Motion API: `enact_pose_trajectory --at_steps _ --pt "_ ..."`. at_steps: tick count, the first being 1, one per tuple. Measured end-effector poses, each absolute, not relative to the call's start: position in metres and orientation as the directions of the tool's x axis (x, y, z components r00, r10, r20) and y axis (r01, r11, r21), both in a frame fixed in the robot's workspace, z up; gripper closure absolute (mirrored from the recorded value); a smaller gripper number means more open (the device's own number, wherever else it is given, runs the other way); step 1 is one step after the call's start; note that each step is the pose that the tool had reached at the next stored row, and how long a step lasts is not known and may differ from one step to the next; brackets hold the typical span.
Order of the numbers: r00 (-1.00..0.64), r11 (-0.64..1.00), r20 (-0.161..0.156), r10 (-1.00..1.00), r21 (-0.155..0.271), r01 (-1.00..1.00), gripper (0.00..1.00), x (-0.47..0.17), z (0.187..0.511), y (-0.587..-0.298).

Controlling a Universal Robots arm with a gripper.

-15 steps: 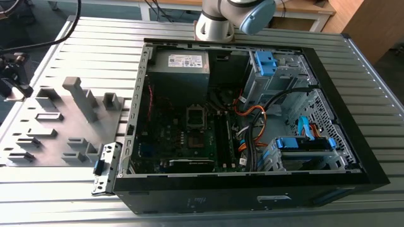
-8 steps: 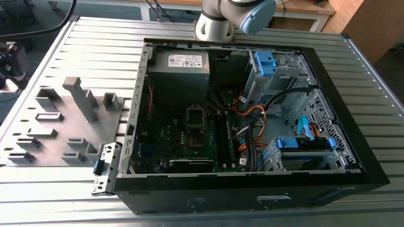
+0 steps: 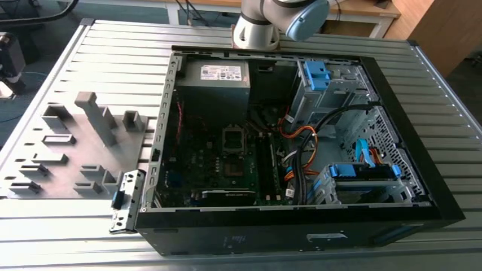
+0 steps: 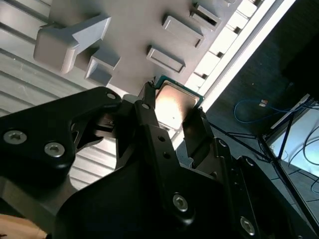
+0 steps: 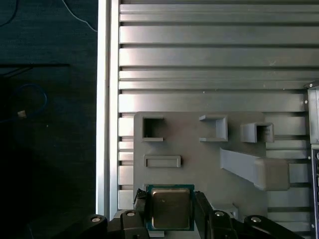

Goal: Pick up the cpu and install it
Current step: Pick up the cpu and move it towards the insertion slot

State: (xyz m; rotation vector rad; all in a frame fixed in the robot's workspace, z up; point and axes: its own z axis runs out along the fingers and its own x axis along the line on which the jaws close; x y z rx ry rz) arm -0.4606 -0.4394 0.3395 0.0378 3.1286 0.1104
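The cpu [image 5: 170, 208] is a small square chip with a silvery top and a greenish rim. It sits between the two black fingers [image 5: 202, 205] of my gripper [image 5: 171, 201], which is shut on its opposite edges. In the second wrist view the cpu [image 4: 174, 103] shows in the same grip of the gripper [image 4: 172, 107], held well above the grey parts tray [image 4: 134, 30]. The silver-framed socket [image 3: 234, 141] lies on the motherboard inside the open computer case [image 3: 421, 169]. The arm's base [image 3: 260, 25] stands behind the case.
The grey parts tray [image 3: 75, 164], with raised blocks and slots, lies on the slatted metal table [image 3: 113, 56] at the exterior view's left of the case. Cables, blue drive bays [image 3: 362, 172] and a power supply [image 3: 213, 76] crowd the case. The table edge [image 5: 103, 99] borders dark floor.
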Motion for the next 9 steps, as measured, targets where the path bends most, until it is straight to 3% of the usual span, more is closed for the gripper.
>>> enact_pose_trajectory --at_steps 9 --pt "-1.0 0.995 -0.009 0.025 0.094 0.024 0.53 -0.46 0.364 -0.439"
